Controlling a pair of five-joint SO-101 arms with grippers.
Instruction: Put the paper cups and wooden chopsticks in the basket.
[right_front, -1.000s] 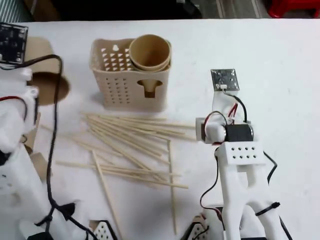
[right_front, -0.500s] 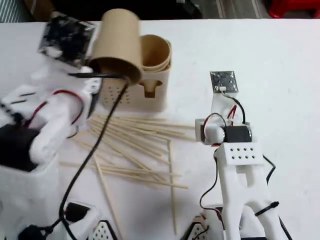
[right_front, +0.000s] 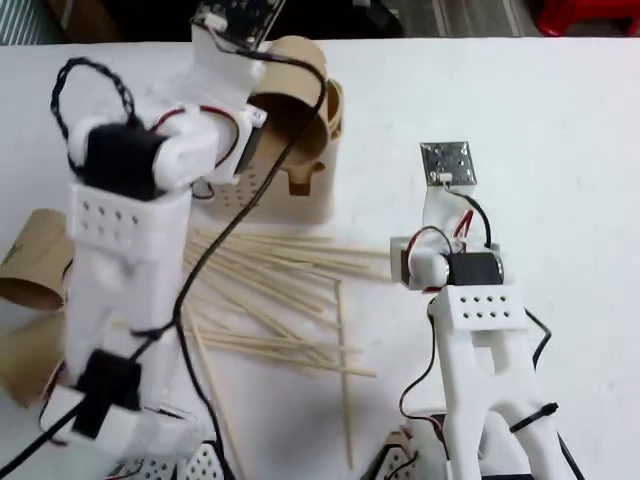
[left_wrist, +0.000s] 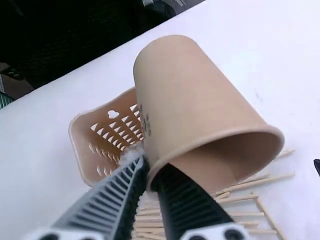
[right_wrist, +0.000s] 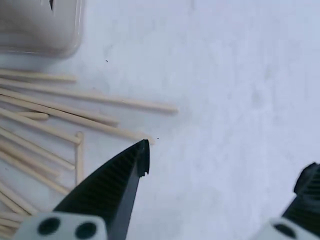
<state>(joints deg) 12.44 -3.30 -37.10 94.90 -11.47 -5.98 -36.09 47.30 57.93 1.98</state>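
My left gripper (left_wrist: 147, 167) is shut on the rim of a tan paper cup (left_wrist: 195, 120), which hangs tilted over the beige slotted basket (left_wrist: 102, 145). From above, that cup (right_front: 295, 70) sits over the basket (right_front: 300, 195), with the left gripper (right_front: 257, 125) at its mouth. Many wooden chopsticks (right_front: 270, 290) lie scattered on the white table in front of the basket. Two more paper cups lie on their sides at the left edge, one (right_front: 35, 262) above the other (right_front: 25, 355). My right gripper (right_wrist: 225, 170) stands open, low over the table beside the chopstick ends (right_wrist: 75, 120).
The right arm (right_front: 470, 290) stands to the right of the chopstick pile. The left arm's body (right_front: 120, 260) and its black cable cross the pile's left side. White table stretches bare to the right of the basket.
The left arm has swung right with the paper cup, from the table's left side to over the basket. Two cups at the left edge have come into sight. The right arm has not moved.
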